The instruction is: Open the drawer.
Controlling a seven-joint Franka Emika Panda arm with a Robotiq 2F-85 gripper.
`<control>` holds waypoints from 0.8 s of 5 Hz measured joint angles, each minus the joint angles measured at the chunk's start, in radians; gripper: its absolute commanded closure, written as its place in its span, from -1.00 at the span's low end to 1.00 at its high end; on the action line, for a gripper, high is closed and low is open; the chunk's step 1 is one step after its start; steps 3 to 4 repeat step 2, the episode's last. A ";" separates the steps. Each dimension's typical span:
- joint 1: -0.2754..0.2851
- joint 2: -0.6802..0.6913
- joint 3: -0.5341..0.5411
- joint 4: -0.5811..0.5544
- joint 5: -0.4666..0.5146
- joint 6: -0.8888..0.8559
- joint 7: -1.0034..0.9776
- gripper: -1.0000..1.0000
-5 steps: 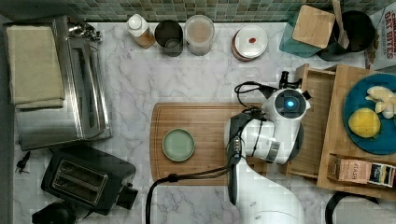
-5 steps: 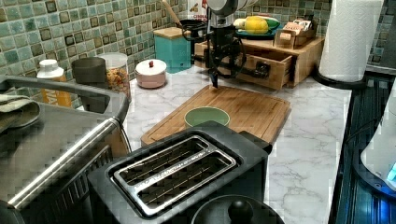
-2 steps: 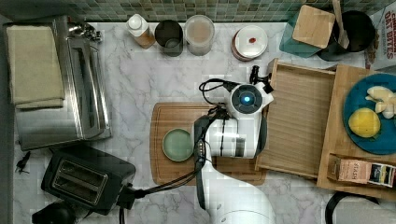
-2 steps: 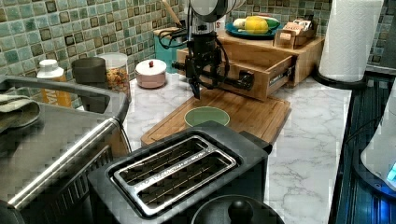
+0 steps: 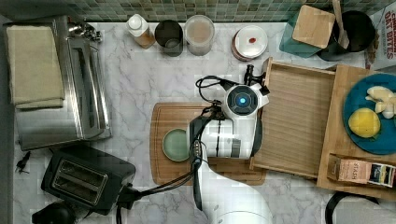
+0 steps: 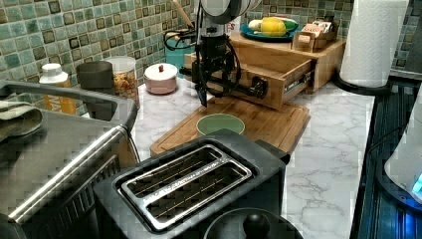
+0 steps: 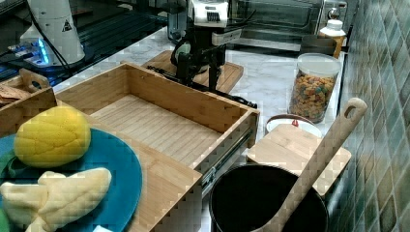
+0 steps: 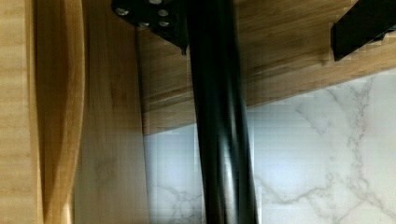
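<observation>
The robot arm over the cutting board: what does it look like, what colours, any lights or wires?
The arm is glossy white with rounded, chunky segments and dark bands at the joints. A round cap near the wrist glows with a blue ring light. Black cables loop loosely off the wrist. Below, the gripper is black and boxy.

black bar handle (image 8: pixel 222 140), bamboo drawer front (image 8: pixel 280 51), marble
</observation>
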 measured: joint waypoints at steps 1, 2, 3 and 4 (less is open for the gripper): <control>-0.014 0.000 0.004 0.004 0.060 0.000 -0.001 -1.00; -0.025 -0.008 0.009 0.002 0.078 -0.003 -0.002 -1.00; -0.025 -0.008 0.009 0.002 0.078 -0.003 -0.002 -1.00; -0.025 -0.008 0.009 0.002 0.078 -0.003 -0.002 -1.00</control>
